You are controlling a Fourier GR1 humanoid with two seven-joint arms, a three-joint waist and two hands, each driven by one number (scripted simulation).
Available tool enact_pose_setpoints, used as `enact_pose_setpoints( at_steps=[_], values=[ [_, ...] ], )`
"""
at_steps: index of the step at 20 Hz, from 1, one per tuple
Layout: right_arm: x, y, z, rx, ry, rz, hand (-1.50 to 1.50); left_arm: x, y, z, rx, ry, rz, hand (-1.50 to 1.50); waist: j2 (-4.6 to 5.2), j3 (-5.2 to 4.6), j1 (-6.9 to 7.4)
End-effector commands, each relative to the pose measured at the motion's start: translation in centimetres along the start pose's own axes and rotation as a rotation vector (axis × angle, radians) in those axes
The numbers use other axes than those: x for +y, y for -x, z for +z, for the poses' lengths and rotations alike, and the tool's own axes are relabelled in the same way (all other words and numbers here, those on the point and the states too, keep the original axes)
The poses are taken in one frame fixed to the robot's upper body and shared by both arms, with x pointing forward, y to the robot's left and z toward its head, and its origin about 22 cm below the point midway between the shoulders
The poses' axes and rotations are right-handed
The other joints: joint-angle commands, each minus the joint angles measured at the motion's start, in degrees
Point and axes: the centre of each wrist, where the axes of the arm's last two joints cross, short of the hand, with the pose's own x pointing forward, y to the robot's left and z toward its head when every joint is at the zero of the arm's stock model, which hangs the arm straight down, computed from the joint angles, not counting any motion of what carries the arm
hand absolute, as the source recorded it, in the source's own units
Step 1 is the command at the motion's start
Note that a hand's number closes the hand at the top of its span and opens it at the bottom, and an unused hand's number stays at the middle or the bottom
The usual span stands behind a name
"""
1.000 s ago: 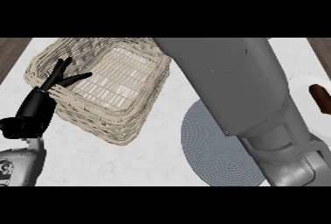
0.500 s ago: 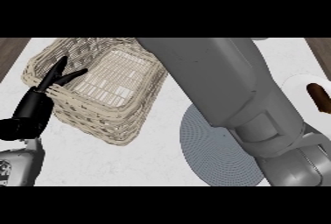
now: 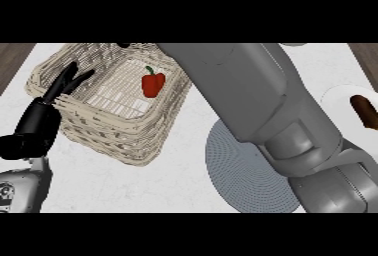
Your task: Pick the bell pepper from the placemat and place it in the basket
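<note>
The round placemat lies nearer than the basket, to its right. The left hand rests at the basket's left rim, fingers straight, holding nothing. The bell pepper lies inside the basket, so the placing looks done. The right hand barely shows at the far rim; open or closed, I cannot tell

No readable text, labels, brands, numbers or signs anywhere in view.
</note>
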Motion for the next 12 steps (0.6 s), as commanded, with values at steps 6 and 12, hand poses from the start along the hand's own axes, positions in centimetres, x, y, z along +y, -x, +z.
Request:
enact_pose_setpoints(
  at_steps=[6,12],
  values=[
    [-1.1,0.3,0.1,-0.066,0.132,-0.325,-1.50,-0.6,0.6,0.5,0.088,0.036,-0.040,0.00,0.37,-0.03,0.03],
    [-4.4,2.7,-0.4,0.016,0.361,-0.642,-1.50,0.7,1.1,0.9,0.108,0.037,-0.045,0.00,-0.03,0.02,-1.33]
  ],
)
